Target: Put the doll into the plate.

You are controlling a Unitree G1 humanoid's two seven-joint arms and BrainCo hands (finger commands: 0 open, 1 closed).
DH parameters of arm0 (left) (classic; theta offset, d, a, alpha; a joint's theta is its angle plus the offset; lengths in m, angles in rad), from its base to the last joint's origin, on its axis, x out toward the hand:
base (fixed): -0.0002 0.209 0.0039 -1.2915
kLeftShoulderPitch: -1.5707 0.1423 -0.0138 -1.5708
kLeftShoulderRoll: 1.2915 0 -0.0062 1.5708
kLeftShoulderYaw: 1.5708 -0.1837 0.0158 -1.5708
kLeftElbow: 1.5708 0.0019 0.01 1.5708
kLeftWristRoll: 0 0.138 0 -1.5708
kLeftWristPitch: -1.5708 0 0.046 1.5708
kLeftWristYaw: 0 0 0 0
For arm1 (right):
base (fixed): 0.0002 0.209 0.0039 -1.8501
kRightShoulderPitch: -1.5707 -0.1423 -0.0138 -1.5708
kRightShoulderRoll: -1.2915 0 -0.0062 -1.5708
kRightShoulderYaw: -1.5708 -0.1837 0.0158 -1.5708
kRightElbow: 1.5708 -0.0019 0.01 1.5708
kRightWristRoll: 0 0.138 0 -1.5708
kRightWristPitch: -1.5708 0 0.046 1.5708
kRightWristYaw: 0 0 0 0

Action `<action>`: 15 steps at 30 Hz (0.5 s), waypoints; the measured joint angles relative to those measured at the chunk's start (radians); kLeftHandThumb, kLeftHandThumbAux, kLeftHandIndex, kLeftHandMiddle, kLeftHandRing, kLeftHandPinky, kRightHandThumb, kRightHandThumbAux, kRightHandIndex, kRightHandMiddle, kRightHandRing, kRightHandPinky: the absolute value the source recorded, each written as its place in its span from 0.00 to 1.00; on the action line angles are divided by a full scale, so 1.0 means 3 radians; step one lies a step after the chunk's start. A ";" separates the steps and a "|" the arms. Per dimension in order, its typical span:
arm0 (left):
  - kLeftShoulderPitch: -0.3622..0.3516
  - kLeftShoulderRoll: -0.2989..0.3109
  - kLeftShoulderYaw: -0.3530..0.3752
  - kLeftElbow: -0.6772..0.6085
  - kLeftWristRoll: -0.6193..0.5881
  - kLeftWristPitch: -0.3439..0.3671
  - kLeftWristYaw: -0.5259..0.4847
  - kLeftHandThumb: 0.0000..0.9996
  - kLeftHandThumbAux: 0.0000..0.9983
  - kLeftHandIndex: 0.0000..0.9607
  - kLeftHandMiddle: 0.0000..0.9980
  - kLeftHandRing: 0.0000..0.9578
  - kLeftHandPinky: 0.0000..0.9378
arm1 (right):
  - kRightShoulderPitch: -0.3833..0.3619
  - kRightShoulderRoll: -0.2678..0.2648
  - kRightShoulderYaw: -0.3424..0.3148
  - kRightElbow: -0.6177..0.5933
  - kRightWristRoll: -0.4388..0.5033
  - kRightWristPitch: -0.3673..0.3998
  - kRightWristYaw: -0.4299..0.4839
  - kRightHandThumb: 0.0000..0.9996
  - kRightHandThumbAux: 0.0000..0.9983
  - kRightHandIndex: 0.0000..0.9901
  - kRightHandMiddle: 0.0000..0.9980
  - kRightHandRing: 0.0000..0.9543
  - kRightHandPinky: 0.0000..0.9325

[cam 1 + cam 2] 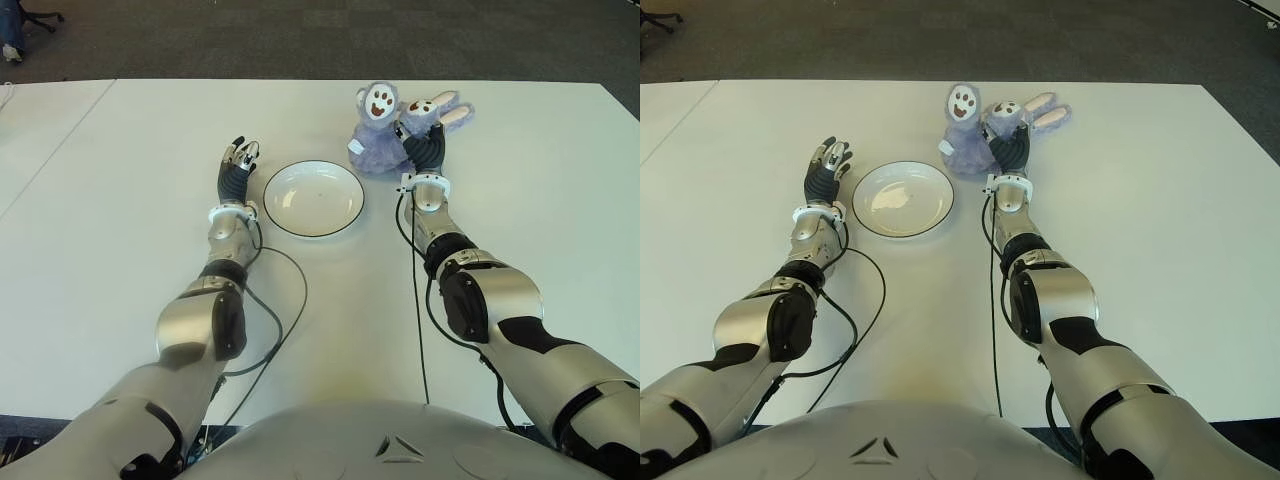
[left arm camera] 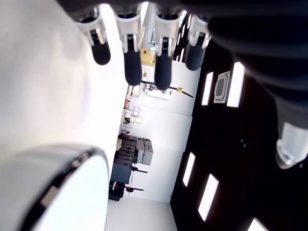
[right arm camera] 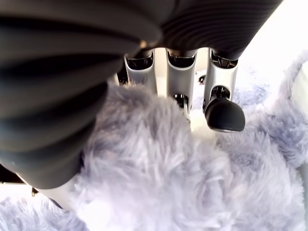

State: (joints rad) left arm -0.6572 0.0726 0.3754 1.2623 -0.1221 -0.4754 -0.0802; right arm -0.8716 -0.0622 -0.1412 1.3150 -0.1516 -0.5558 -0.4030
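Right wrist view tells you the most: your right hand (image 3: pixel 192 110) has its fingers (image 3: pixel 224 114) pressed down into the doll (image 3: pixel 163 183), curling into the lavender plush, so the grip reads as closing on the toy, though you cannot confirm the thumb has caught it. From the eye views, the doll (image 1: pixel 385 135) lies on the white table (image 1: pixel 540 170) under and just beyond those fingers, its face and ears poking out past the fingertips. The plate (image 1: pixel 313 198) sits empty, on the thumb side of your right hand (image 1: pixel 425 150) and near it, apart from the doll.

Your left hand (image 1: pixel 238 165) shows on the plate's other side, just beside its rim, fingers loosely extended and holding nothing.

You are in the grasping step; nothing is lifted yet. Next, you likely need a firm squeeze, since soft fur can slip, then a lift clear of the table and a short carry over the plate's rim before you release.
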 measured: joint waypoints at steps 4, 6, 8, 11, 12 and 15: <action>-0.0001 0.0000 0.0003 0.0000 -0.0001 0.0000 0.0000 0.00 0.51 0.15 0.22 0.19 0.10 | 0.0000 -0.0005 -0.0013 0.0000 0.0000 -0.0004 0.0000 0.70 0.72 0.44 0.81 0.87 0.86; -0.0001 0.0000 0.0005 0.0000 -0.0001 0.0000 0.0000 0.00 0.51 0.15 0.21 0.18 0.10 | 0.0000 -0.0008 -0.0017 0.0000 0.0001 -0.0006 -0.0002 0.70 0.72 0.44 0.81 0.87 0.86; -0.0001 0.0000 0.0007 0.0000 -0.0001 0.0000 0.0000 0.00 0.51 0.15 0.21 0.19 0.11 | 0.0000 -0.0012 -0.0028 0.0000 0.0001 -0.0006 -0.0005 0.70 0.72 0.44 0.81 0.87 0.86; -0.0002 0.0000 0.0009 0.0000 -0.0001 0.0000 0.0000 0.00 0.51 0.15 0.23 0.20 0.11 | 0.0000 -0.0017 -0.0037 0.0000 0.0000 -0.0007 -0.0013 0.70 0.72 0.44 0.82 0.87 0.87; -0.0002 0.0000 0.0011 0.0000 -0.0001 0.0000 0.0000 0.00 0.51 0.16 0.23 0.20 0.11 | 0.0000 -0.0019 -0.0039 0.0000 -0.0001 -0.0008 -0.0019 0.70 0.72 0.44 0.82 0.87 0.86; -0.0002 0.0000 0.0013 0.0000 -0.0002 0.0000 0.0000 0.00 0.52 0.16 0.24 0.20 0.10 | 0.0000 -0.0030 -0.0037 0.0000 -0.0007 -0.0020 -0.0047 0.70 0.72 0.44 0.82 0.87 0.86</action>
State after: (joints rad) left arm -0.6578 0.0726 0.3793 1.2623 -0.1227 -0.4754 -0.0802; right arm -0.8717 -0.0713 -0.1525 1.3150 -0.1535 -0.5618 -0.4171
